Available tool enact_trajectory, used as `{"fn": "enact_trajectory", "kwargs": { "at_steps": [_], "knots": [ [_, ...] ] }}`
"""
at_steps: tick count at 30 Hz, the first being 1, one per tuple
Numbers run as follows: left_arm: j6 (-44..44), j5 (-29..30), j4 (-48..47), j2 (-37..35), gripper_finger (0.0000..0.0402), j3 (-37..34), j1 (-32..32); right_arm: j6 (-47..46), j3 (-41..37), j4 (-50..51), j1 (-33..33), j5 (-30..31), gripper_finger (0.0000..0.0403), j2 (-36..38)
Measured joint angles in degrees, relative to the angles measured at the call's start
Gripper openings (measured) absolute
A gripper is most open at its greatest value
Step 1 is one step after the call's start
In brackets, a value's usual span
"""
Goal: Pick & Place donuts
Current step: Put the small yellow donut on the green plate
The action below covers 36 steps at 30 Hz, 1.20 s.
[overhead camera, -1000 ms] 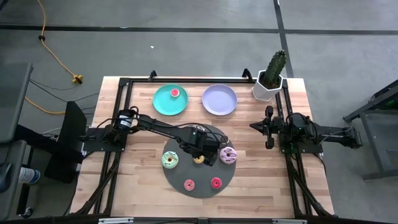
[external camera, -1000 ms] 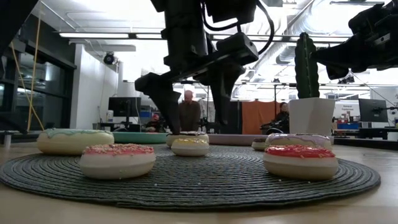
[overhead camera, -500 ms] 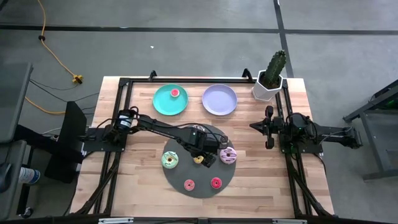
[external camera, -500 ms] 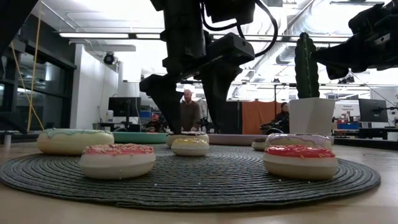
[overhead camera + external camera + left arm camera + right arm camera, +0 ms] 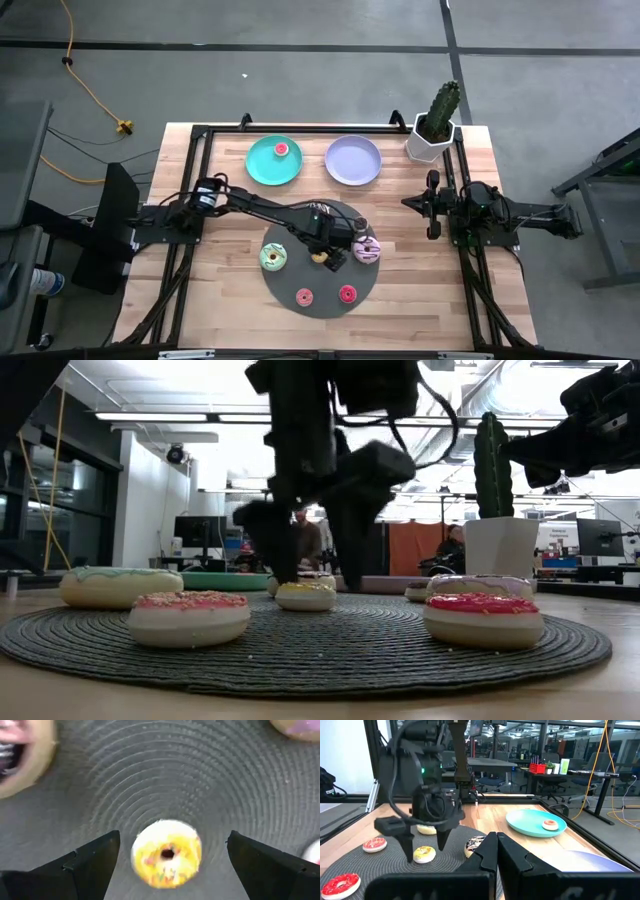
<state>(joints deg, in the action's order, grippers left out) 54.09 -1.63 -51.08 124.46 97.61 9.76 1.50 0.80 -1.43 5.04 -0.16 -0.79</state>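
Observation:
On the dark grey disc (image 5: 300,278) lie a small yellow donut (image 5: 166,853), a green-iced one (image 5: 273,258), a pink-striped one (image 5: 366,249), a small pink one (image 5: 304,296) and a small red one (image 5: 347,294). A chocolate-sprinkled donut (image 5: 475,845) lies just beyond the yellow one. My left gripper (image 5: 173,840) points down over the yellow donut (image 5: 305,596), open, one finger on each side and apart from it. My right gripper (image 5: 497,851) is shut and held level at the table's right side, touching nothing.
At the table's far side, a teal plate (image 5: 262,168) holds one small red donut (image 5: 282,149), with a lilac plate (image 5: 353,160) beside it. A potted cactus (image 5: 435,125) stands at the far right corner. People sit in the room behind the table.
My left gripper has rolled about its own pointing line above the yellow donut, so its fingers stand differently around it. It has stayed open. The donuts have not moved.

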Motion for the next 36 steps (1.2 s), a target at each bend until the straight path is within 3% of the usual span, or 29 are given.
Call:
{"fn": "enact_trajectory", "kwargs": {
  "at_steps": [15, 28, 36],
  "knots": [
    [-0.49, -4.41, -2.75, 1.2, 0.0352, 0.54, -0.02, 0.0, 0.0, 0.03, 0.02, 0.0, 0.0, -0.03],
    [-0.9, -4.43, -4.18, 1.27, 0.0269, 0.64, 0.0, 0.0, 0.0, 0.0, -0.01, 0.0, 0.0, -0.01],
    [-0.44, -5.35, -4.58, 1.29, 0.0245, 0.65, 0.0, 0.0, 0.0, -0.01, -0.01, 0.0, 0.0, -0.01]
  ]
}}
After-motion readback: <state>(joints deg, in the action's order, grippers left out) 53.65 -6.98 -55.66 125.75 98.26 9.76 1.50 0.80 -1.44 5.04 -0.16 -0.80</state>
